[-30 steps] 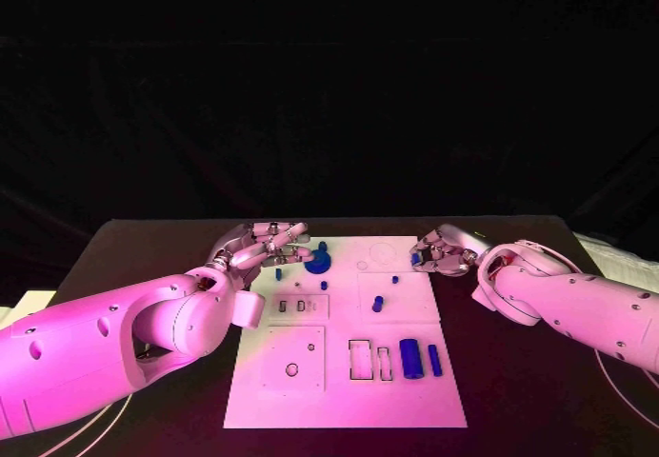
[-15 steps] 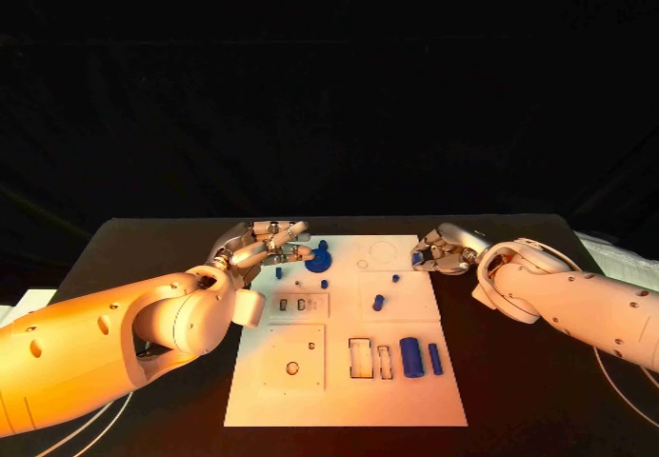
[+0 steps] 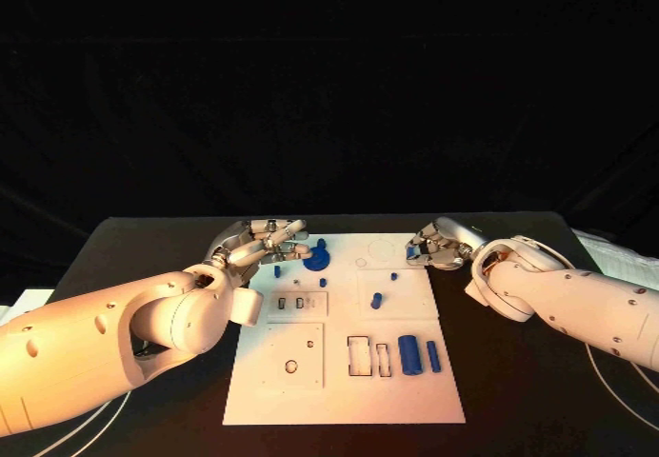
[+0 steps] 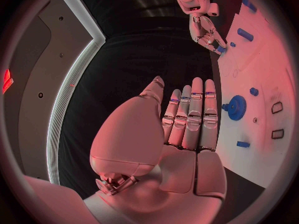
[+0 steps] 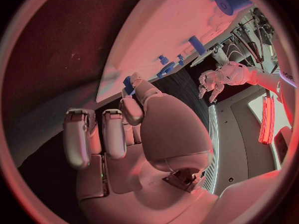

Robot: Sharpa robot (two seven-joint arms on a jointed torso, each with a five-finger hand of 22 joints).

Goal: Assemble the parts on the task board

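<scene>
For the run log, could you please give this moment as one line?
left hand: open, by blue gear | right hand: pinches small blue part | task board: unfinished

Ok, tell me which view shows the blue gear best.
The left wrist view: the blue gear shows its toothed rim there, unobstructed on the task board. In the head view it is smaller, beside the left hand. In the right wrist view I cannot pick it out.

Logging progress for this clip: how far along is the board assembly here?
Early stage. Done: a blue gear looks seated near the task board's far edge, by the left hand, which holds nothing. In hand: the right hand seems to pinch a small blue part at the far right corner. Left: two blue cylinders lie loose beside empty slots.
</scene>
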